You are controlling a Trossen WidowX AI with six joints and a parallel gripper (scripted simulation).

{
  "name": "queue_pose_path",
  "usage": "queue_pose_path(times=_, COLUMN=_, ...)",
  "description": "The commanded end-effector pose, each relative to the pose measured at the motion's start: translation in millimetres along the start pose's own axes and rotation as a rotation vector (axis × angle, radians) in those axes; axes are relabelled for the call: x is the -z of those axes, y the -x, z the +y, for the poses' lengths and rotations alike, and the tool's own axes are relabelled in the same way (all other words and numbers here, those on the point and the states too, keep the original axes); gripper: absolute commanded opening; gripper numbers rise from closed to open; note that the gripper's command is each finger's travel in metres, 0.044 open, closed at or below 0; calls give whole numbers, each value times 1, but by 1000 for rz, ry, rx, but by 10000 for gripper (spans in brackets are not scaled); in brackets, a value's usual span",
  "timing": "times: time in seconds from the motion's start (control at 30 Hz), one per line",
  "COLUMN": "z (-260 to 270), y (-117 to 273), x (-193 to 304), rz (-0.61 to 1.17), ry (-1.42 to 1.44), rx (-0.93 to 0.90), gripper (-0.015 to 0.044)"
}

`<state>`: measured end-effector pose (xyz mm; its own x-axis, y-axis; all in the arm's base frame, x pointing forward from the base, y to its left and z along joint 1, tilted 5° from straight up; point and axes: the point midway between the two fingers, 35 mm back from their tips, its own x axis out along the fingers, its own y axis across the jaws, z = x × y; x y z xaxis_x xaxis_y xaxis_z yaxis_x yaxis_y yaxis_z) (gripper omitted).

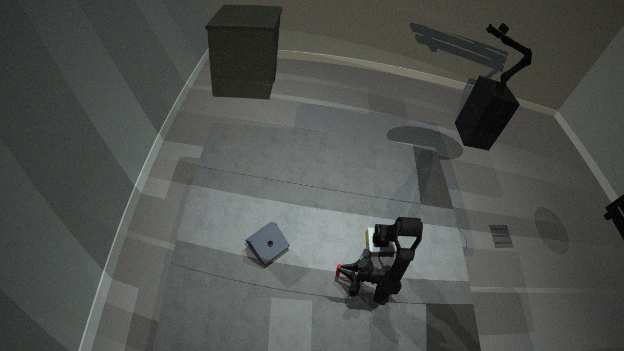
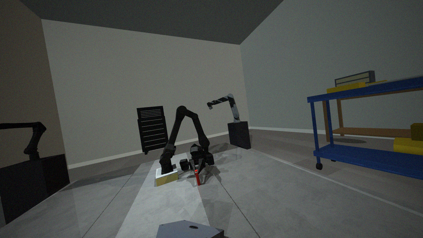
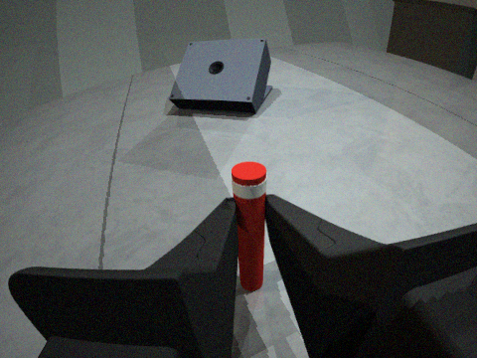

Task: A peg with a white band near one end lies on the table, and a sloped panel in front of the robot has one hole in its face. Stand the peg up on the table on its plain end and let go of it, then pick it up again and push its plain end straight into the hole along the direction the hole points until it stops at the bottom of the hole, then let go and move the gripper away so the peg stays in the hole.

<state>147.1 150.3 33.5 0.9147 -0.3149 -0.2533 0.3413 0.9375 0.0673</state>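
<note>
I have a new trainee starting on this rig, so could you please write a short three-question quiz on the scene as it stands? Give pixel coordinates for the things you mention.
1. True or false: the peg point(image 1: 338, 270) point(image 2: 197, 178) point(image 3: 250, 234) is already in the hole point(image 1: 270, 243) point(image 2: 193, 227) point(image 3: 216, 68).
2. Multiple choice: what is the gripper point(image 1: 339, 267) point(image 2: 196, 169) point(image 3: 249, 206) doing?
A) standing open beside the peg
B) gripping the sloped panel
C) gripping the peg
3. Fill in the blank: the white band point(image 3: 249, 191) is near the peg's ____ end.

Key: 1. False; 2. C; 3. upper
</note>
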Motion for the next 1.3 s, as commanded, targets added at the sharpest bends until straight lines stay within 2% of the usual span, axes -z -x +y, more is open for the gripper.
queue_pose_path(times=0.0, z=0, y=0, x=2, rz=0, ry=0, rx=0, gripper=49)
queue_pose_path(times=1.27, z=5, y=7, x=5, rz=-9, ry=12, rx=-24, gripper=49)
